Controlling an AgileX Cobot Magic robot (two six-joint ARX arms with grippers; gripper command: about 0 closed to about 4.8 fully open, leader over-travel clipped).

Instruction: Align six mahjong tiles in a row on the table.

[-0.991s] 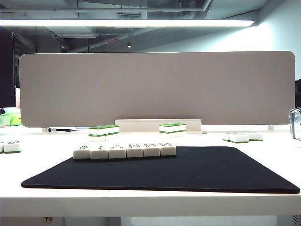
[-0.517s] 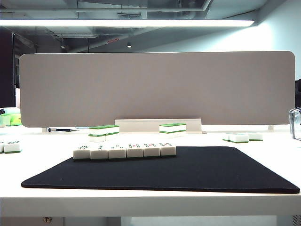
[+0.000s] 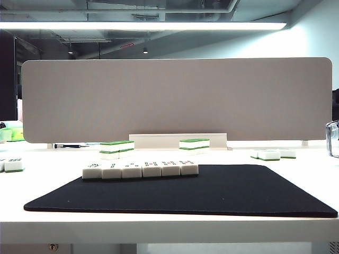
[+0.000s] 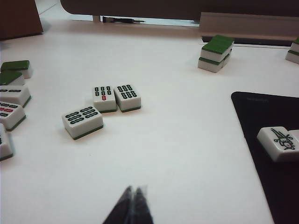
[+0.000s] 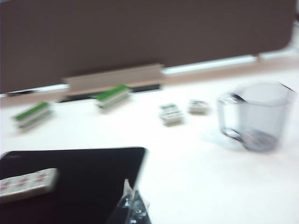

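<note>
The six small white green-backed mahjong tiles [image 3: 140, 169] sit side by side along the far edge of the black mat [image 3: 212, 193] on the white table [image 3: 159, 227], no readable lettering anywhere, left tool [image 4: 132, 193] and right tool [image 5: 131, 198] both closed, empty.

Left gripper [image 4: 133, 195] seen low over the table, jaws pressed together. Right gripper [image 5: 131, 193] likewise closed, view blurred.

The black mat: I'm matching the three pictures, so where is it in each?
Exterior view: black mat spans the table's front, the tile row on its far edge.
Left wrist view: only a corner, at the right edge.
Right wrist view: lower left.
Shared landmark: the row's end tiles on the mat.
</note>
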